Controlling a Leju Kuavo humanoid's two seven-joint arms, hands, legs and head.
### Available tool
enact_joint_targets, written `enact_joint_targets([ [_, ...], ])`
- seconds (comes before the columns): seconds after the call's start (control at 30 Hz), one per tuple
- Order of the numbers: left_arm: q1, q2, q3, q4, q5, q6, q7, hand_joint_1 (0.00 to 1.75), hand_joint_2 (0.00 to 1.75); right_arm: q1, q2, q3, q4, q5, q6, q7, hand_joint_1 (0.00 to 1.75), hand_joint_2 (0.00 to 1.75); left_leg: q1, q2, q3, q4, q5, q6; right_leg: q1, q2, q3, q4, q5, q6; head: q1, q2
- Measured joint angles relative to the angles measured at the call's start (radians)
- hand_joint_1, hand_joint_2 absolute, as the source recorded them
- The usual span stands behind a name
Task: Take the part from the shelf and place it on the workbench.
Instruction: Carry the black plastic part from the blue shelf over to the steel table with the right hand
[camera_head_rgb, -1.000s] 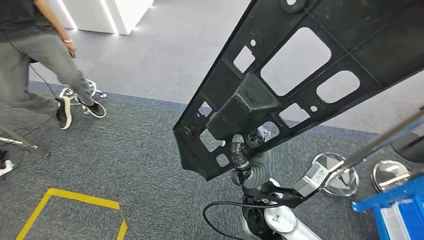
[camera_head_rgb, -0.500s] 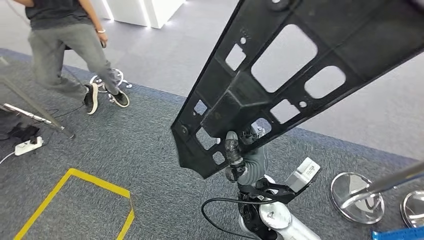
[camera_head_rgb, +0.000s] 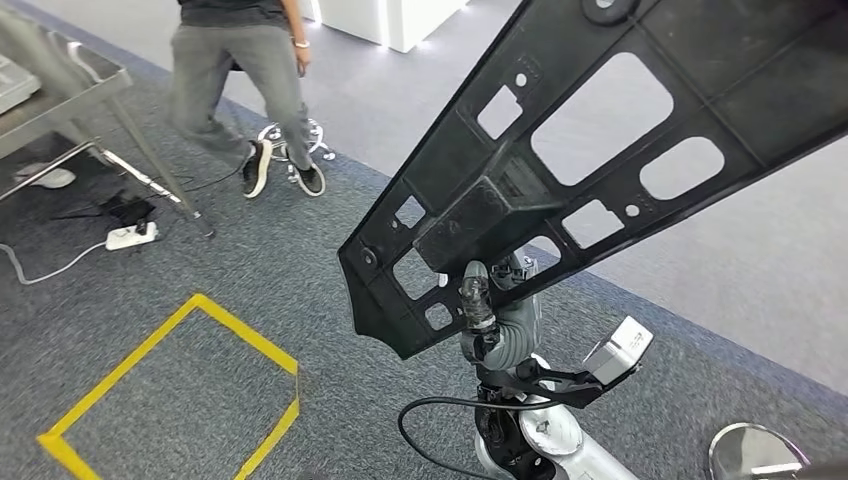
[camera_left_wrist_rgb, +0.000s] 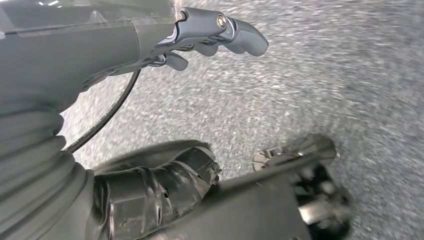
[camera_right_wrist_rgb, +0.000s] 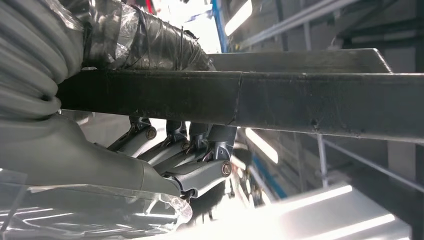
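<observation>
The part (camera_head_rgb: 620, 150) is a large flat black plastic panel with several cut-outs, held up and tilted across the head view. My right hand (camera_head_rgb: 490, 300) grips its lower end, thumb on the near face and fingers behind. In the right wrist view the same hand (camera_right_wrist_rgb: 165, 150) clamps the panel's edge (camera_right_wrist_rgb: 300, 107), with ceiling lights behind it. My left hand (camera_left_wrist_rgb: 210, 35) hangs over the grey carpet, fingers loosely apart and holding nothing.
A person (camera_head_rgb: 250, 90) walks at the back left. A metal table (camera_head_rgb: 60, 90) stands at the far left, with a power strip (camera_head_rgb: 130, 236) and cables under it. Yellow floor tape (camera_head_rgb: 180, 390) marks a square. A chrome stand base (camera_head_rgb: 765, 458) sits bottom right.
The whole view has swung round: the blue shelf and one chrome base have left on the right, and the metal table has come in on the left. The part stays in my right hand.
</observation>
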Motion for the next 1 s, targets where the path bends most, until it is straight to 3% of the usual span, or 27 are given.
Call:
enact_joint_targets([
  [0.03,0.001,0.0,0.0,0.0,-0.001,0.0,0.001,0.0,1.75,0.001,0.0,-0.002,0.0,-0.004,0.003,-0.003,1.75,1.75,0.002,-0.015,-0.001,0.01,-0.008,-0.005,-0.005,0.013,0.019,-0.062,0.044,0.004,0.0,0.0],
  [0.1,-0.001,0.0,0.0,0.0,-0.002,0.0,0.002,0.0,1.75,0.002,0.0,-0.006,0.0,-0.007,0.006,-0.005,1.75,1.75,0.006,-0.041,-0.012,0.035,-0.023,-0.019,-0.015,0.059,0.056,-0.163,0.092,0.008,0.001,0.0],
  [0.17,-0.003,0.0,0.0,0.0,-0.003,0.0,0.004,0.0,1.75,0.005,-0.001,-0.01,0.0,-0.01,0.009,-0.006,1.75,1.75,0.009,-0.063,-0.026,0.049,-0.027,-0.03,-0.016,0.084,0.066,-0.188,0.09,-0.001,0.002,0.0],
  [0.23,0.0,0.001,0.0,0.0,-0.003,-0.001,0.005,0.0,1.75,0.007,-0.001,-0.012,0.0,-0.01,0.009,-0.006,1.75,1.75,0.013,-0.072,-0.032,0.05,-0.027,-0.038,-0.014,0.064,0.072,-0.194,0.091,-0.016,0.001,0.0],
  [0.3,0.002,0.001,0.0,0.0,-0.005,-0.002,0.006,0.0,1.75,0.007,0.0,-0.012,0.0,-0.001,0.005,-0.003,1.75,1.75,0.012,-0.027,-0.051,0.089,-0.047,-0.048,-0.016,0.04,0.082,-0.202,0.089,-0.028,-0.005,0.0],
  [0.37,-0.001,0.0,0.0,0.0,-0.01,-0.005,0.009,0.0,1.75,0.009,0.0,-0.012,0.0,0.021,-0.009,0.004,1.75,1.75,0.014,0.032,-0.11,0.198,-0.095,-0.059,-0.013,0.013,0.089,-0.206,0.085,-0.035,-0.012,0.0],
  [0.43,-0.002,-0.001,0.0,0.0,-0.015,-0.008,0.01,0.0,1.75,0.013,0.0,-0.012,0.0,0.044,-0.025,0.012,1.75,1.75,0.021,0.05,-0.173,0.302,-0.125,-0.066,-0.01,-0.017,0.093,-0.206,0.079,-0.038,-0.013,0.0],
  [0.47,-0.002,-0.001,0.0,0.0,-0.018,-0.008,0.011,0.0,1.75,0.016,0.0,-0.012,0.0,0.05,-0.03,0.015,1.75,1.75,0.023,0.052,-0.187,0.318,-0.12,-0.067,-0.009,-0.03,0.094,-0.206,0.077,-0.038,-0.014,0.0],
  [0.5,-0.001,-0.001,0.0,0.0,-0.019,-0.009,0.012,0.0,1.75,0.018,0.0,-0.012,0.0,0.056,-0.034,0.017,1.75,1.75,0.024,0.054,-0.184,0.305,-0.102,-0.067,-0.008,-0.04,0.097,-0.206,0.075,-0.038,-0.013,0.0],
  [0.57,-0.001,-0.001,0.0,0.0,-0.02,-0.009,0.015,0.0,1.75,0.02,0.0,-0.012,0.0,0.061,-0.038,0.02,1.75,1.75,0.023,0.063,-0.137,0.208,-0.044,-0.062,-0.007,-0.058,0.104,-0.207,0.07,-0.036,-0.014,0.0],
  [0.63,-0.003,-0.001,0.0,0.0,-0.022,-0.01,0.017,0.0,1.75,0.02,-0.001,-0.012,0.0,0.065,-0.041,0.021,1.75,1.75,0.013,0.104,-0.074,0.089,-0.004,-0.05,-0.004,-0.075,0.114,-0.211,0.064,-0.032,-0.014,0.0],
  [0.7,-0.006,0.0,0.0,0.0,-0.024,-0.012,0.018,0.0,1.75,0.023,-0.001,-0.013,0.0,0.068,-0.047,0.02,1.75,1.75,0.001,0.127,-0.047,0.036,-0.002,-0.041,-0.001,-0.093,0.123,-0.217,0.06,-0.023,-0.013,0.0],
  [0.77,-0.005,0.004,0.0,0.0,-0.018,-0.014,0.017,0.0,1.75,0.025,-0.001,-0.013,0.0,0.064,-0.052,0.019,1.75,1.75,0.002,0.105,-0.038,0.023,-0.001,-0.033,-0.001,-0.107,0.135,-0.223,0.055,-0.01,-0.012,0.0],
  [0.8,-0.004,0.006,0.0,0.0,-0.014,-0.014,0.016,0.0,1.75,0.026,-0.001,-0.013,0.0,0.061,-0.053,0.019,1.75,1.75,0.005,0.094,-0.028,0.013,0.001,-0.029,-0.001,-0.099,0.139,-0.218,0.048,-0.005,-0.01,0.0],
  [0.87,-0.004,0.01,0.0,0.0,-0.005,-0.014,0.014,0.0,1.75,0.026,-0.001,-0.015,0.002,0.055,-0.052,0.016,1.75,1.75,0.013,0.073,-0.007,-0.005,0.005,-0.018,-0.001,-0.052,0.113,-0.152,0.013,0.001,-0.004,0.0],
  [0.93,-0.009,0.013,0.0,0.0,-0.003,-0.016,0.011,0.0,1.75,0.029,-0.001,-0.017,0.005,0.052,-0.051,0.015,1.75,1.75,0.012,0.05,-0.004,-0.005,0.003,-0.01,0.0,-0.012,0.042,-0.027,-0.039,0.0,0.003,0.0],
  [0.97,-0.009,0.013,0.0,0.0,-0.002,-0.016,0.01,0.0,1.75,0.033,-0.002,-0.018,0.006,0.05,-0.05,0.015,1.75,1.75,0.011,0.036,-0.004,-0.003,0.001,-0.009,-0.001,-0.007,0.009,0.023,-0.051,0.001,0.006,0.0],
  [1.0,-0.008,0.013,0.0,0.0,-0.002,-0.016,0.01,0.0,1.75,0.036,-0.003,-0.019,0.008,0.049,-0.05,0.015,1.75,1.75,0.011,0.021,-0.004,0.0,-0.002,-0.009,-0.001,-0.005,-0.009,0.041,-0.043,0.002,0.007,0.0],
])
